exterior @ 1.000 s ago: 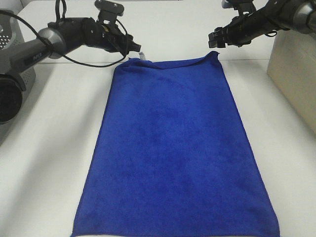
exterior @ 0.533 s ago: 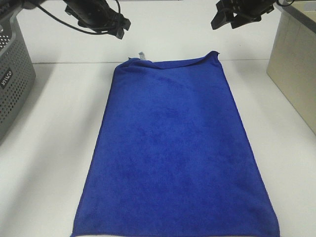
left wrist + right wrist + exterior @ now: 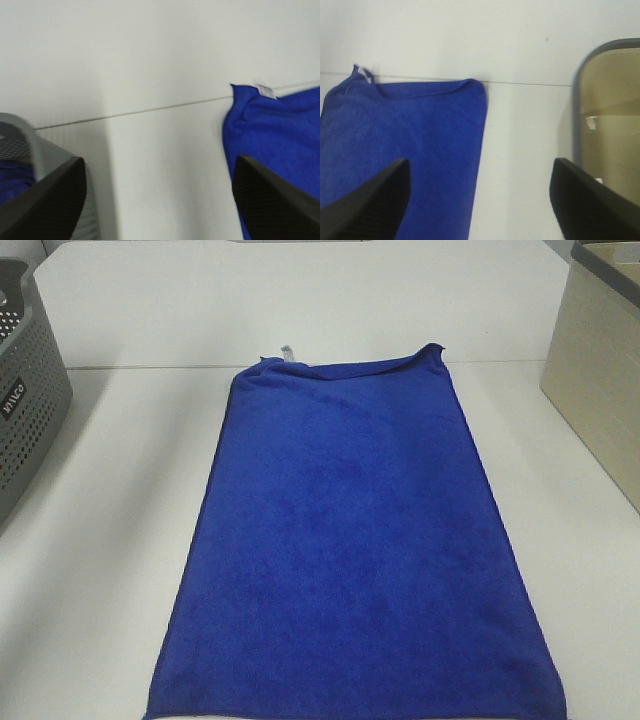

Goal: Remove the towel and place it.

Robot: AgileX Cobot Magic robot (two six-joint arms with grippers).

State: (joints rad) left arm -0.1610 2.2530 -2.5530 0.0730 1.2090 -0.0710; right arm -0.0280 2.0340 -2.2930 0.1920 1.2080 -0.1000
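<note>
The towel (image 3: 350, 550) is a deep blue plush cloth lying flat on the white table, running from the far middle to the near edge, with a small white tag (image 3: 287, 350) at its far edge. Neither arm shows in the exterior high view. In the left wrist view my left gripper (image 3: 157, 170) is open and holds nothing, high above the table beside the towel's tagged corner (image 3: 267, 125). My right gripper (image 3: 480, 170) is open too, with nothing between its fingers, and hovers above the towel's other far corner (image 3: 420, 135).
A grey perforated basket (image 3: 25, 400) stands at the table's left edge, and the left wrist view shows something blue (image 3: 12, 177) inside it. A beige open-topped bin (image 3: 600, 380) stands at the right edge.
Both arms have lifted and pulled back out of the exterior high view, leaving the far corners of the towel. Both grippers have opened wider. The towel has not moved.
</note>
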